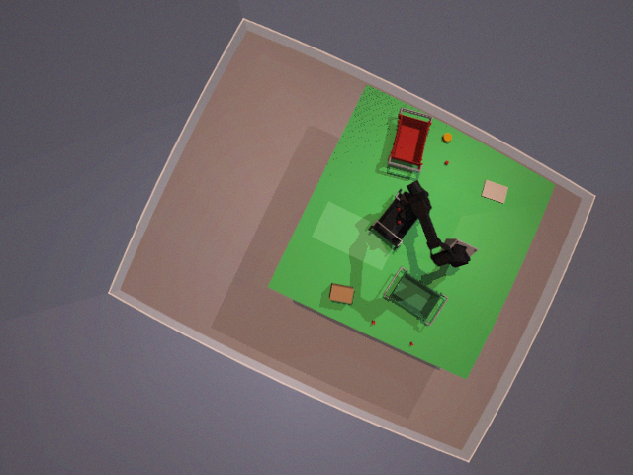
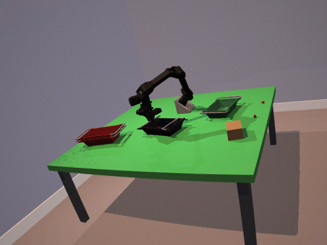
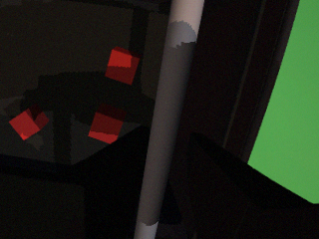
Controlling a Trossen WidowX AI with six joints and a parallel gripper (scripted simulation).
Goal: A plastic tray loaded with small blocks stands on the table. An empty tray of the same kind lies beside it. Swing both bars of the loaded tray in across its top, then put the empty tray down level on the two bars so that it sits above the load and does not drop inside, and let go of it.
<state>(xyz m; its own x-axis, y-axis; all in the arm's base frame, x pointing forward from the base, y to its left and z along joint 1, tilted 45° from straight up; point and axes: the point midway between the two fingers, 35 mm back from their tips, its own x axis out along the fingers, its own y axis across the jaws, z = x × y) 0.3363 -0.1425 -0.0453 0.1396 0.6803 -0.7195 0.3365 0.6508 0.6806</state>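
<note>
Green table (image 1: 352, 168) (image 2: 211, 147) spreads between red tray (image 1: 408, 144) (image 2: 101, 135) and edge.

arm (image 1: 424, 217) (image 2: 159, 80): matte black | segments: blocky, slender | base: pale grey, wedge-shaped

I work in a plain room: bare grey walls (image 2: 66, 52), pale skirting (image 1: 176, 153) (image 2: 34, 202). My green table (image 1: 352, 178) (image 2: 184, 155) suggests a lab.
</note>
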